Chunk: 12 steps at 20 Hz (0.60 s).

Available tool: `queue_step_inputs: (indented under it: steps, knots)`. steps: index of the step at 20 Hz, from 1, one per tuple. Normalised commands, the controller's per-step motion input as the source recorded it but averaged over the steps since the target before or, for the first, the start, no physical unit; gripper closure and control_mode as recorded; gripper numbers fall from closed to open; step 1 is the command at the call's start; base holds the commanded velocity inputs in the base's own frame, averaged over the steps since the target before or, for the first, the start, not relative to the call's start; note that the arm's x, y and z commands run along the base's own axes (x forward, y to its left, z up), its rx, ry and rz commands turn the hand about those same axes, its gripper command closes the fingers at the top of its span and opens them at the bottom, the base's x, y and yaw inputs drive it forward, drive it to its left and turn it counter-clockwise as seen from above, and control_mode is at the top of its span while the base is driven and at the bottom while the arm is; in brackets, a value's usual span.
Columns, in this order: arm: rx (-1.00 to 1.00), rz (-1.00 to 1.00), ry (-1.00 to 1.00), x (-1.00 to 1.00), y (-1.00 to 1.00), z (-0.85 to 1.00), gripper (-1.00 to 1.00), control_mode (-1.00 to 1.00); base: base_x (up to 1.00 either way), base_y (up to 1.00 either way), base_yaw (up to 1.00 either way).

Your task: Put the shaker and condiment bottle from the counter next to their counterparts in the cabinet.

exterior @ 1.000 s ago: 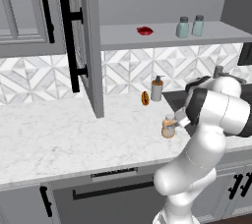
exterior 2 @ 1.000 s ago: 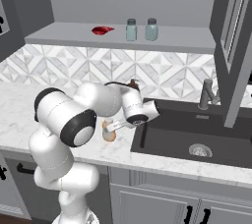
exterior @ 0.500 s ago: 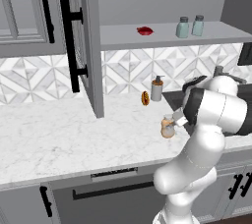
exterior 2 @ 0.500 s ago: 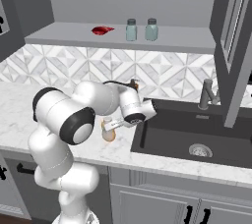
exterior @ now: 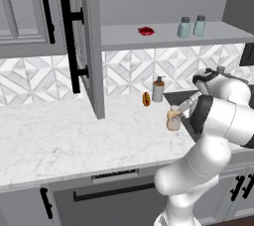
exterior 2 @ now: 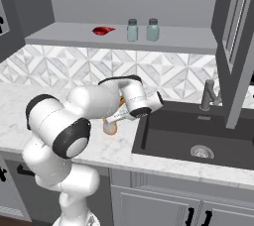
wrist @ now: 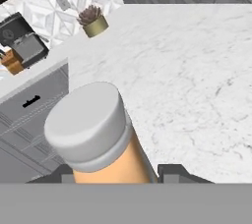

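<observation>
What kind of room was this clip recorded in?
A rendered home kitchen, it seems: a white marble counter with a dark inset sink and faucet, a patterned tile backsplash, and a grey wall cabinet holding two shakers.

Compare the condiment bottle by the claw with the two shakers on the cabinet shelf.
The condiment bottle is amber-orange with a pale cap; the shakers are pale teal with grey caps. The bottle is just off the counter, between the claw tips; the shakers stand untouched on the shelf. All are capped.
</observation>
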Motion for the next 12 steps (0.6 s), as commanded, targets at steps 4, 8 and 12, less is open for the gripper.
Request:
queue_step_inputs:
  steps: [4,8,12]
  knots:
    - [0.00,-0.07,0.00,-0.21,-0.04,0.89,1.00,-1.00,0.00,0.00,0.00]
    - [0.00,-0.12,0.00,-0.26,0.00,0.79,1.00,-1.00,0.00,0.00,0.00]
    - [0.00,-0.17,0.00,-0.33,0.00,0.82,1.00,-1.00,0.00,0.00,0.00]
